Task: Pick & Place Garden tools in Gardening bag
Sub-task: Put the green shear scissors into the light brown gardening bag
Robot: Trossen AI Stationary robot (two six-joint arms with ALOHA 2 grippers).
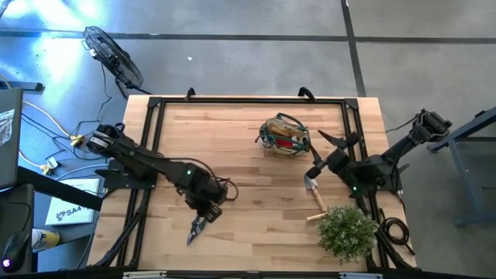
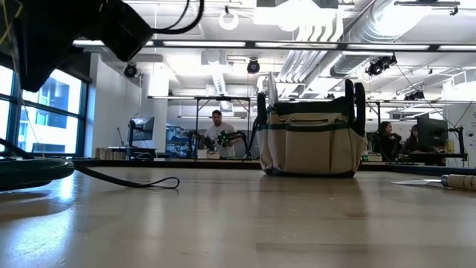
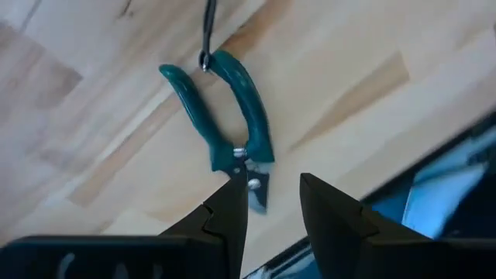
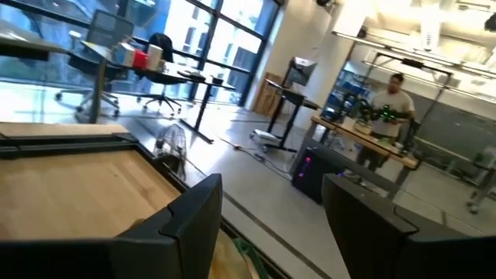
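Teal-handled pruning shears (image 3: 229,132) lie flat on the pale wooden table (image 1: 248,147), near its front edge on the left arm's side, well apart from the gardening bag (image 1: 284,136), which stands upright toward the back of the table. Left gripper (image 1: 208,211) hangs just above the shears; in its wrist view the fingers (image 3: 225,217) are spread, nothing between them, the blade end of the tool just beside one fingertip. A dark cord loop trails from the handle ends. Judgement: shears are stiff, compact, fairly light; plastic-looking handles likely smooth, blades thin and low to the wood. Best hold probably across both handles near the pivot, where the tool is narrowest and balanced; a pinch on the blade tips would likely slip or swing. Cord may snag on the bag rim. Right gripper (image 1: 324,164) sits beside the bag, fingers (image 4: 194,225) apart and empty. Just by it lies a trowel (image 1: 315,194) with a pale wooden handle, close to the bushy green plant (image 1: 346,230). Bag already holds some items, red and green showing at the mouth. People are visible in the room beyond.
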